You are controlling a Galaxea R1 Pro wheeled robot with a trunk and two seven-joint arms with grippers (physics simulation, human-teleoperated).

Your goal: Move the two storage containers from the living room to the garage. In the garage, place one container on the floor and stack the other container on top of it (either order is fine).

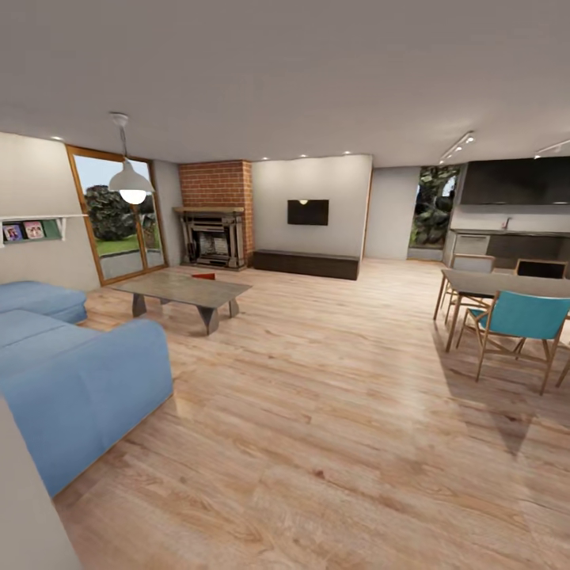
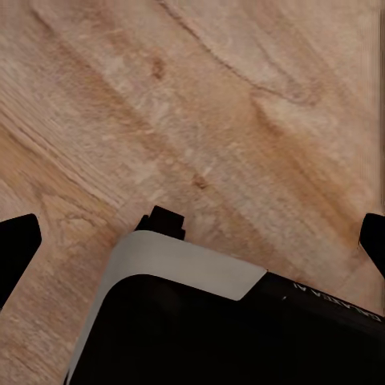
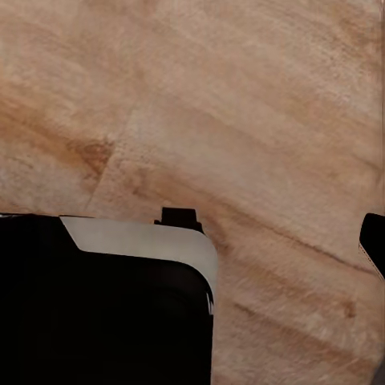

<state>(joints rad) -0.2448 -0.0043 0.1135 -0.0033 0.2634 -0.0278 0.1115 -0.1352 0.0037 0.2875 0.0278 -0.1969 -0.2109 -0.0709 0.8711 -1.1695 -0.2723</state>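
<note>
Location: we stand in the living room (image 1: 317, 412), facing the coffee table (image 1: 184, 289).
Container: a small red-orange patch (image 1: 204, 276) shows just behind the coffee table; we judge it one bin, long axis unreadable.
Left gripper (image 2: 192, 241): fingertips at opposite frame edges, spread wide, empty, over plank floor.
Right gripper (image 3: 192, 233): one fingertip visible; spread undeterminable.
Bearing: bin lies well beyond both grippers, past the coffee table, on the left arm's side.
</note>
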